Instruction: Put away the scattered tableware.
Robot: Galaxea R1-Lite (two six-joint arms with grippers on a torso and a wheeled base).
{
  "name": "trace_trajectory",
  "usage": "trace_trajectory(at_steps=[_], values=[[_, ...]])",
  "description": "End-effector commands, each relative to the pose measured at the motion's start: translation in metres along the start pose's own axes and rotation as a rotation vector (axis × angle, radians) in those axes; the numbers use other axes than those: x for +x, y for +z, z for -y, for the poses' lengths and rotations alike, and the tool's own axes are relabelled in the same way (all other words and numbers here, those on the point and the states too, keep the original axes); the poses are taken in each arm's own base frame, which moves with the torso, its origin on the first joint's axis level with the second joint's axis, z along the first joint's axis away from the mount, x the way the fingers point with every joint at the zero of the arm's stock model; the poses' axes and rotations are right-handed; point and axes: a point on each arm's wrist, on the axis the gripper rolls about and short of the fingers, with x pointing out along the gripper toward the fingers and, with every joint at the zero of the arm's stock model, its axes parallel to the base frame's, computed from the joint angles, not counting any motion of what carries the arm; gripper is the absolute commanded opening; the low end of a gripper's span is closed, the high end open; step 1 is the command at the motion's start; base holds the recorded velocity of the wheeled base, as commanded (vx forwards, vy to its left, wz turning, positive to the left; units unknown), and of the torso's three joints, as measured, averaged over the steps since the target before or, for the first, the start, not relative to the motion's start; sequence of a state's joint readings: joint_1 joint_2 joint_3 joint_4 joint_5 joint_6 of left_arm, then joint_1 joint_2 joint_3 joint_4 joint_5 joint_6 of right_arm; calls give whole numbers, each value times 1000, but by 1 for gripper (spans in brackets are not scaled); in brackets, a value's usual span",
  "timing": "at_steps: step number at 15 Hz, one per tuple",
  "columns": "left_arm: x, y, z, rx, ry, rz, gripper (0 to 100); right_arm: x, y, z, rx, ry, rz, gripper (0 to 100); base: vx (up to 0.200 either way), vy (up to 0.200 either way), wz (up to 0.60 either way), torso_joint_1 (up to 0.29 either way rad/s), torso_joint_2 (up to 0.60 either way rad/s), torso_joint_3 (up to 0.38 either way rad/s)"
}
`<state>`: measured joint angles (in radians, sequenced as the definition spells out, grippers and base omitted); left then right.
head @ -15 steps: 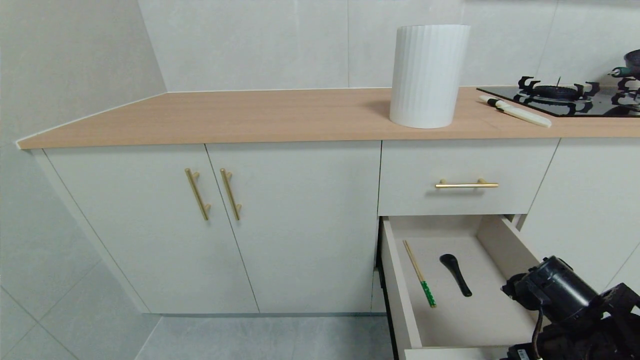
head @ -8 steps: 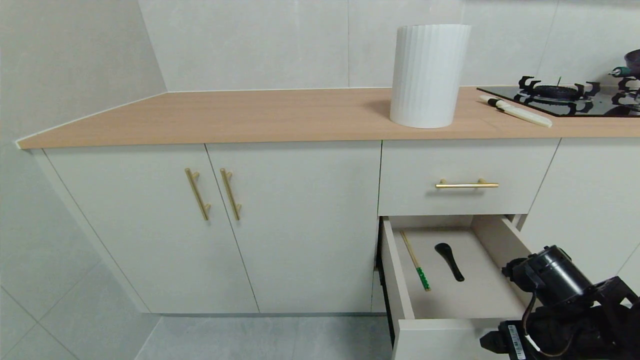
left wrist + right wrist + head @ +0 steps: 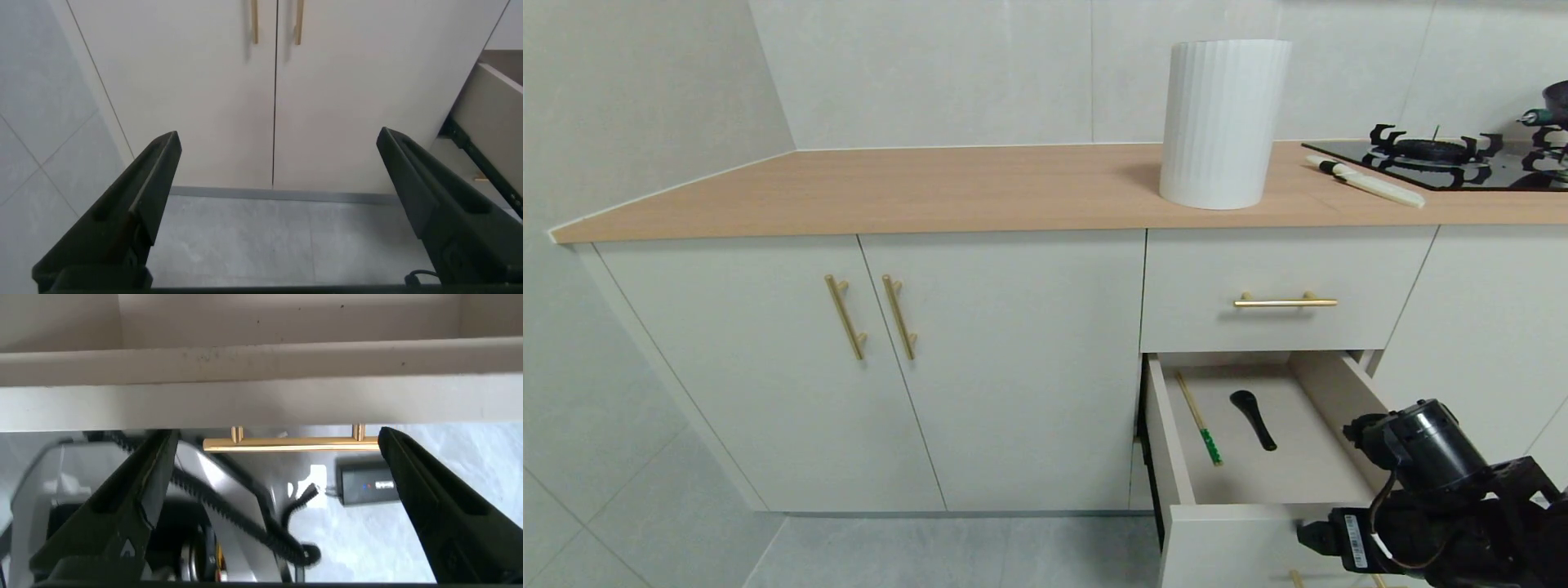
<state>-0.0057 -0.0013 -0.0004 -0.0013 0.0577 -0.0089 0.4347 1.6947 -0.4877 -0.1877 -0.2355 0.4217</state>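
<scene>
A lower drawer (image 3: 1170, 441) stands partly open under the counter. Inside lie a pair of chopsticks with green ends (image 3: 1199, 425) and a black spoon (image 3: 1252, 418). My right arm (image 3: 1429, 465) is at the drawer's front panel (image 3: 1225, 539). In the right wrist view my right gripper (image 3: 276, 439) is open, its fingers spread either side of the drawer's gold handle (image 3: 290, 443), below the panel's top edge (image 3: 261, 363). My left gripper (image 3: 276, 139) is open and holds nothing, facing the cabinet doors (image 3: 278, 82) and the floor.
On the wooden counter (image 3: 890, 192) stand a tall white ribbed container (image 3: 1223, 122) and a white knife (image 3: 1364, 181) beside a gas hob (image 3: 1437, 159). A shut upper drawer with a gold handle (image 3: 1284, 302) is above the open one. Double doors (image 3: 874, 318) are to the left.
The lower drawer has slid inward toward the cabinet, showing less of its inside. My right arm has moved forward with its front panel.
</scene>
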Motion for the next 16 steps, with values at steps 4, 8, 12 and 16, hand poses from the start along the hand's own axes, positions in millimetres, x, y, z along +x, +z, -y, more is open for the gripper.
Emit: trace_trajectory(at_steps=[4,8,12,16], values=[[0,0,0,0,0,-1,100,18,4,1,10,0,39,100,0,0,0,0,0,0],[0,0,0,0,0,-1,100,30,14,4,-18,0,93,100,0,0,0,0,0,0],[0,0,0,0,0,-1,100,37,27,3,-44,-5,117,100,0,0,0,0,0,0],[0,0,0,0,0,-1,100,45,46,1,-51,-5,155,100,0,0,0,0,0,0]])
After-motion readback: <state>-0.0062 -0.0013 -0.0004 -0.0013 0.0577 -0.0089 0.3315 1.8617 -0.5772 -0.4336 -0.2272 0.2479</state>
